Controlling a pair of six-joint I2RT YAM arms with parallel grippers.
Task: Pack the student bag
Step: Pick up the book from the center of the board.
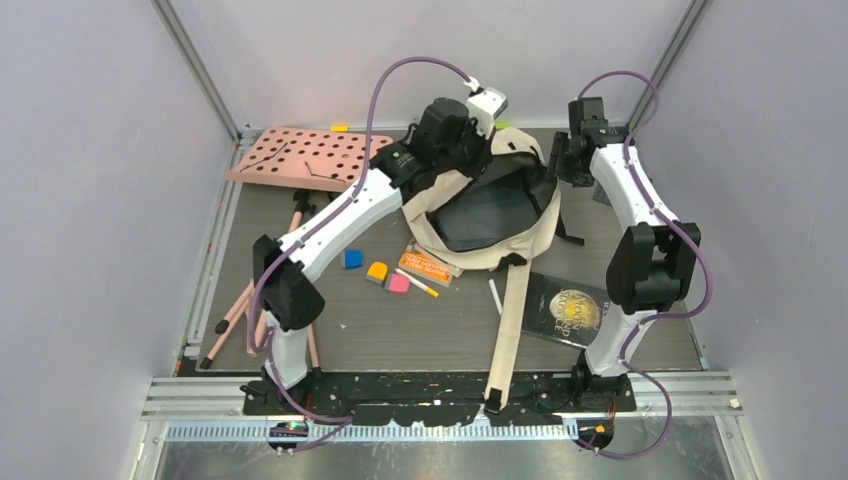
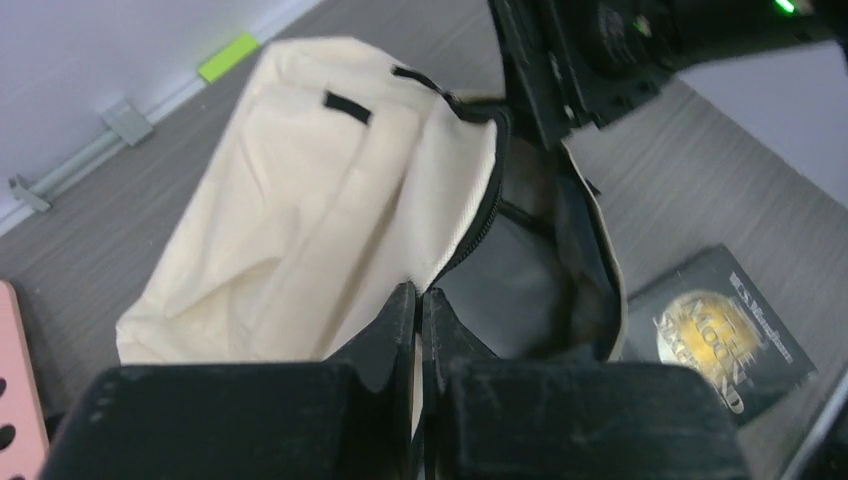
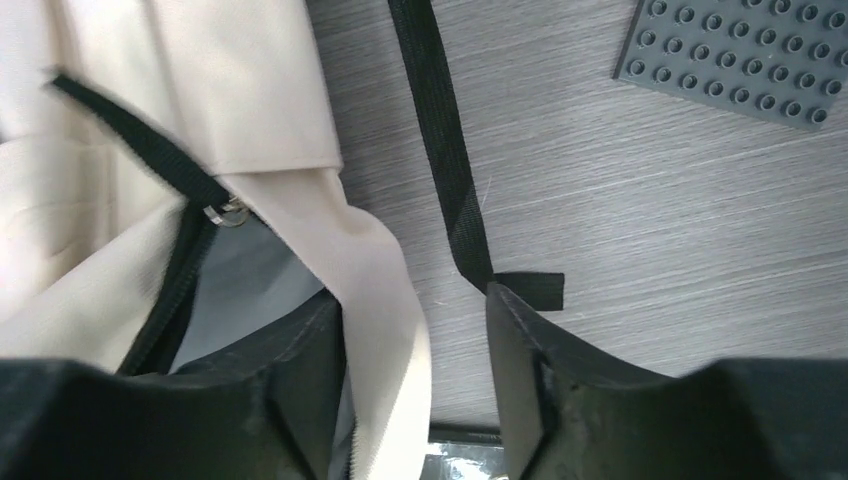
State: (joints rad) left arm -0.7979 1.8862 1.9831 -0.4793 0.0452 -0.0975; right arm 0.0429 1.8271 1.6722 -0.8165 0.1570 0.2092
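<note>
The student bag [image 1: 490,215], cream with black straps, lies open at the table's middle back and shows its dark grey lining. My left gripper [image 1: 455,135] is at the bag's back left rim. In the left wrist view its fingers [image 2: 420,295] are shut on a thin fold of the cream rim beside the zipper [image 2: 470,245]. My right gripper [image 1: 560,160] is at the bag's right rim. In the right wrist view it [image 3: 415,300] stands open, and the cream edge of the bag [image 3: 385,270] hangs between the fingers, against the left one.
A dark book with a gold disc [image 1: 565,310] lies front right of the bag. Blue [image 1: 352,259], orange [image 1: 377,271] and pink [image 1: 398,283] blocks, an orange pack [image 1: 428,264] and a pen [image 1: 418,283] lie front left. A pink perforated board [image 1: 300,155] is back left, and a grey studded plate [image 3: 740,55] back right.
</note>
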